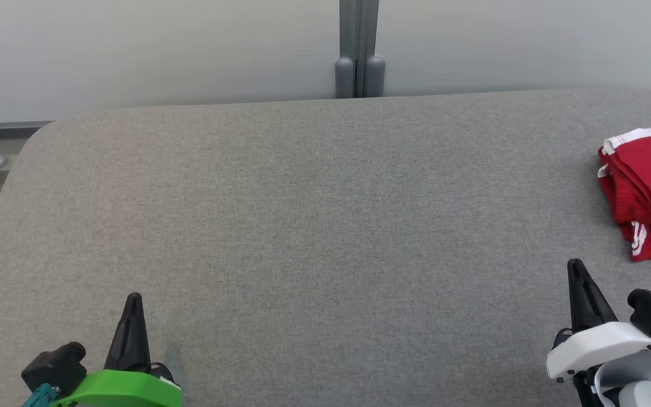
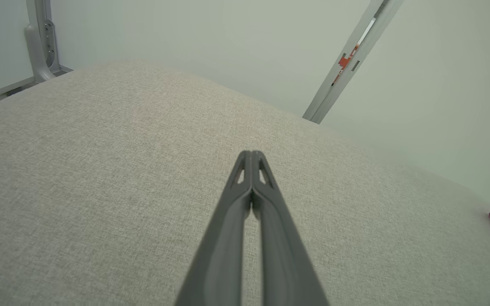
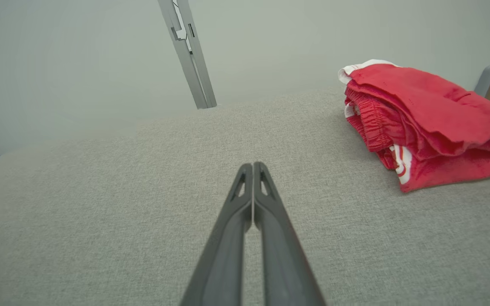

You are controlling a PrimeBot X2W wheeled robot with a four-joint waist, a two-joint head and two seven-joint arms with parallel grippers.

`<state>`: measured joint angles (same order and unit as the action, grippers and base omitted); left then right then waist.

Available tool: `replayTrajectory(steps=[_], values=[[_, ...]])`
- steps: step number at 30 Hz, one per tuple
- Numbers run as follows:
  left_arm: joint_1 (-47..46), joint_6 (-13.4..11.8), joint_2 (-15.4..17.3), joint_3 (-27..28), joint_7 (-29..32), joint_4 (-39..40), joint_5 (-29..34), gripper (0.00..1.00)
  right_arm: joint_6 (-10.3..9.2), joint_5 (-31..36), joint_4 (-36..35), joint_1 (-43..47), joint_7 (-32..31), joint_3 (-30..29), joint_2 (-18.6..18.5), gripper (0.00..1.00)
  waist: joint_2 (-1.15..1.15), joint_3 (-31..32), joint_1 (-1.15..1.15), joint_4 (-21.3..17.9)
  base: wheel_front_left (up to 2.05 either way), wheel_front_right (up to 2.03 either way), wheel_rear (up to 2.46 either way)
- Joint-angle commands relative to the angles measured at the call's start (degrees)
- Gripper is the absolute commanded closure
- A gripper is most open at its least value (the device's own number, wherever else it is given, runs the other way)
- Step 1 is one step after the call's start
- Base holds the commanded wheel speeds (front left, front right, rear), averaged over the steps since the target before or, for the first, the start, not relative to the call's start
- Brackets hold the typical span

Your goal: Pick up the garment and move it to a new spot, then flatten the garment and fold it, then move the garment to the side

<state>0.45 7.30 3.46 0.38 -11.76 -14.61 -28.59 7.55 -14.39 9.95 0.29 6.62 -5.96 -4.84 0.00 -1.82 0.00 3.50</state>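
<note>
garment: folded, lying aside on table, task seemingly done. left gripper: far from garment, pinched empty. right gripper: near garment, same.

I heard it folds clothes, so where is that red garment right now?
The red garment lies folded at the right edge of the grey table in the head view, just beyond the shut right end effector, not touching it.
</note>
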Motion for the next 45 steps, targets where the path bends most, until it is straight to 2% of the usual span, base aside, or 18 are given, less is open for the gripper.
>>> replayTrajectory(steps=[1,27,45], values=[[-1.5,0.0,0.3,0.5,0.5,0.9,-2.3,1.0,-0.01,-2.9,-0.6,-1.5,-0.4,-0.1,-0.3,1.0,0.0,0.0,0.0,0.0,0.0,0.0,0.0],[-3.5,0.1,0.1,2.4,6.5,0.9,-23.6,1.0,-0.03,-28.7,0.8,-3.3,-4.6,-0.1,0.5,1.0,0.0,0.4,0.0,-0.9,0.0,0.0,0.0],[-4.5,0.2,0.0,3.4,9.7,0.9,-34.7,1.0,-0.05,-42.3,1.7,-4.3,-7.0,-0.3,0.9,1.0,0.0,0.7,0.0,-1.4,0.0,0.0,0.0]])
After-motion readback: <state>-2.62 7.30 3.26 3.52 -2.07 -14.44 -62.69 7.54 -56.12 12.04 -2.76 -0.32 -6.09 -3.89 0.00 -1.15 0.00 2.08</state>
